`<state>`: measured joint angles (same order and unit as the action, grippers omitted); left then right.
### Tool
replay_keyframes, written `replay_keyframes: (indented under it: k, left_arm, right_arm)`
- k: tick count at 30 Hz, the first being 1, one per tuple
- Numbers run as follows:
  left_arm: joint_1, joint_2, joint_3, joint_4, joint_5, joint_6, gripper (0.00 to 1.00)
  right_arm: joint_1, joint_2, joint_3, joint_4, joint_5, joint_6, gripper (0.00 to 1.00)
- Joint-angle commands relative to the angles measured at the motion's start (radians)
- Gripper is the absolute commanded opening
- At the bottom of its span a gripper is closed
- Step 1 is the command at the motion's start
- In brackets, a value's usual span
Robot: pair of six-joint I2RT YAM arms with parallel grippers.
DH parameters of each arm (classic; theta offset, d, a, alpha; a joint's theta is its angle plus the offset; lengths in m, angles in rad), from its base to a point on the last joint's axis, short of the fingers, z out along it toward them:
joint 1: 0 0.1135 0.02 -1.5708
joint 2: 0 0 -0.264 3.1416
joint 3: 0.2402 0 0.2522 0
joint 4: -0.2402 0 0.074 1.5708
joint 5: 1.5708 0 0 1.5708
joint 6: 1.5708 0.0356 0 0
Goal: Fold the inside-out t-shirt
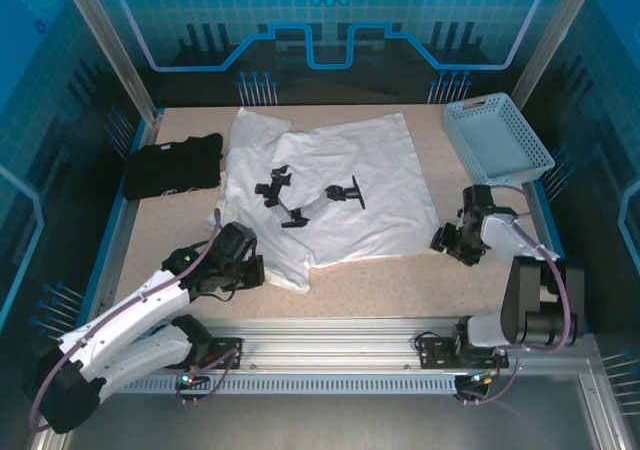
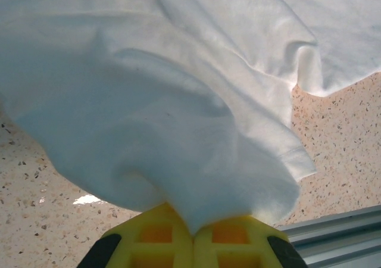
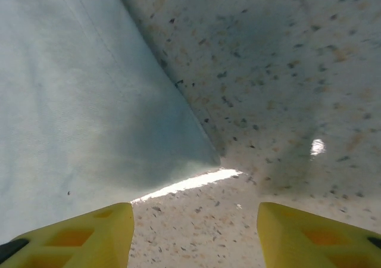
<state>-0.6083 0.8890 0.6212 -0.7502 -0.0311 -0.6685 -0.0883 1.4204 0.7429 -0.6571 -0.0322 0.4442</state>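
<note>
**White shirt spread flat, one corner pinched**

White cloth covers the middle of the speckled table (image 1: 400, 280): the t-shirt (image 1: 350, 180) lies spread out and mostly flat. Its longer span runs left to right across the table, and its near edge slants closer to the arms toward the left. A bunched flap sits at its far-left end, near the black garment (image 1: 172, 165). Which end is the neck cannot be told from these views.

The left gripper (image 1: 258, 270) is at the shirt's near-left corner. In its wrist view the left gripper (image 2: 193, 232) has its yellow fingers (image 2: 155, 238) pressed together with a fold of the white cloth clamped between them. The fabric billows up and away from the pinch, lifted off the table surface there.

The right gripper (image 1: 452, 240) sits low at the shirt's near-right corner, below the pale blue basket (image 1: 497, 138). From its wrist camera the right gripper (image 3: 196, 226) has its jaws apart, and one yellow finger (image 3: 89, 232) shows at each lower side. The shirt's pointed corner (image 3: 202, 155) lies on the table just ahead of the gap, and neither finger touches it.
</note>
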Motion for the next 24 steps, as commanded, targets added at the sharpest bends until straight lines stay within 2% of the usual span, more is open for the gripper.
replay_keyframes:
  k: [1, 9, 15, 17, 24]
  left_arm:
    - [0.010, 0.004, 0.011, 0.015, 0.042, 0.037, 0.00]
    - [0.013, 0.002, 0.006, 0.028, 0.059, 0.043, 0.00]
    - [0.016, 0.002, 0.003, 0.035, 0.065, 0.048, 0.00]
    - [0.015, 0.002, 0.003, 0.036, 0.067, 0.047, 0.00]
    - [0.015, -0.016, 0.011, 0.015, 0.044, 0.039, 0.00]
  right_arm:
    - [0.039, 0.058, 0.050, 0.008, -0.022, 0.001, 0.57]
    - [0.073, 0.137, 0.117, -0.005, 0.069, -0.002, 0.55]
    - [0.081, 0.180, 0.131, -0.002, 0.081, -0.007, 0.52]
    - [0.087, 0.198, 0.131, 0.003, 0.080, -0.012, 0.48]
    - [0.097, 0.195, 0.152, 0.009, 0.069, -0.014, 0.21]
